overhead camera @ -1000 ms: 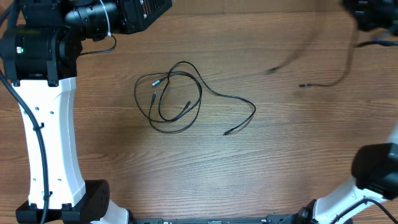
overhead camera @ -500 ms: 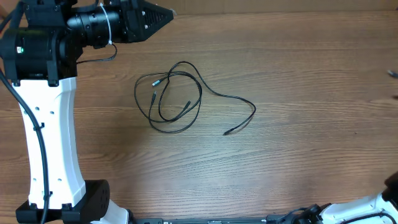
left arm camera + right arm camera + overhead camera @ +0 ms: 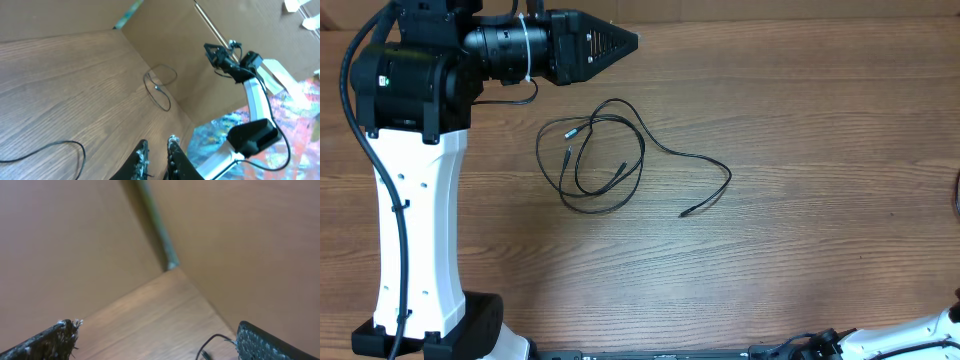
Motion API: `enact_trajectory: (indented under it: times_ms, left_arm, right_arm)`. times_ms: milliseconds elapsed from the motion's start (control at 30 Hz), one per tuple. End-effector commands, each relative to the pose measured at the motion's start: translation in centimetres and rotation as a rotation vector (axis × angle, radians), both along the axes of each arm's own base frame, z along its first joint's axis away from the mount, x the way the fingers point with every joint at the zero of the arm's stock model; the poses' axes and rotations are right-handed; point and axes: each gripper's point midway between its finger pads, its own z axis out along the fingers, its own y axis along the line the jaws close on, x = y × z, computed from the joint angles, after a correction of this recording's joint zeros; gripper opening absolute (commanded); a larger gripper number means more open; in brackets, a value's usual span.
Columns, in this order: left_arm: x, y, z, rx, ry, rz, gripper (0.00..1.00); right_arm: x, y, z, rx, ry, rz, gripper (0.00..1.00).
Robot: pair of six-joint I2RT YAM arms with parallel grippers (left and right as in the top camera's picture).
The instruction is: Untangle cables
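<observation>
Desk (image 3: 800,250): brown wood-grain top, spreading ahead of the left tool (image 3: 157,150). Brown cardboard wall (image 3: 165,35) stands at the desk's far edge, ahead of that tool. A thin metal rod (image 3: 212,27) slants across it. Bright multicoloured surface (image 3: 300,115) lies right of the tool, off the desk. White scraps (image 3: 292,5) sit far upper right. Greenish strip (image 3: 155,225) runs down the wall corner, ahead of the right tool (image 3: 157,342).
</observation>
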Motion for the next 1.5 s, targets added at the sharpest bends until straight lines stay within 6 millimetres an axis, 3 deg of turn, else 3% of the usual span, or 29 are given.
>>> enact_trajectory:
  times_ms: [0, 200, 333, 433, 633, 900, 1000, 1100, 1233, 1400, 1467]
  left_arm:
    - [-2.9, 0.5, 2.4, 0.012, -0.185, -0.062, 0.17]
    - [-5.3, 2.8, 2.3, 0.093, -0.243, -0.014, 0.27]
    - [-6.7, 4.2, 3.0, 0.099, -0.247, 0.034, 0.38]
    - [-7.6, 4.8, 3.5, 0.101, -0.258, 0.055, 0.56]
    - [-9.9, 5.0, 3.6, 0.138, -0.33, 0.03, 0.56]
    - [-9.5, 6.2, 2.2, 0.248, -0.319, 0.112, 0.55]
    - [-10.7, 6.3, 1.5, 0.257, -0.276, 0.107, 0.44]
    - [-12.8, 6.5, 1.8, 0.291, -0.334, 0.101, 0.43]
    - [-14.6, 7.5, 2.4, 0.343, -0.389, 0.171, 0.47]
    - [-17.0, 8.1, 3.2, 0.364, -0.435, 0.227, 0.55]
    - [-17.7, 8.1, 3.4, 0.361, -0.449, 0.232, 0.59]
  right_arm:
    - [1.5, 5.6, 4.0, -0.007, -0.101, 0.197, 1.0]
    - [4.2, 13.6, 7.5, -0.009, -0.15, 0.383, 1.0]
    - [6.7, 20.2, 7.7, 0.045, -0.128, 0.516, 1.0]
    - [8.5, 25.3, 6.5, 0.112, -0.08, 0.619, 1.0]
    - [10.7, 34.5, 0.7, 0.169, 0.211, 0.643, 1.0]
    - [9.3, 45.9, -3.1, 0.11, 0.44, 0.812, 1.0]
    - [8.3, 49.7, -4.0, 0.068, 0.501, 0.871, 1.0]
    - [6.7, 55.0, -4.3, 0.045, 0.528, 0.993, 1.0]
    - [5.2, 59.0, -5.3, 0.041, 0.567, 1.08, 1.0]
    - [4.4, 62.8, -8.4, 0.111, 0.643, 1.105, 1.0]
    - [4.1, 64.5, -9.8, 0.133, 0.659, 1.116, 0.95]
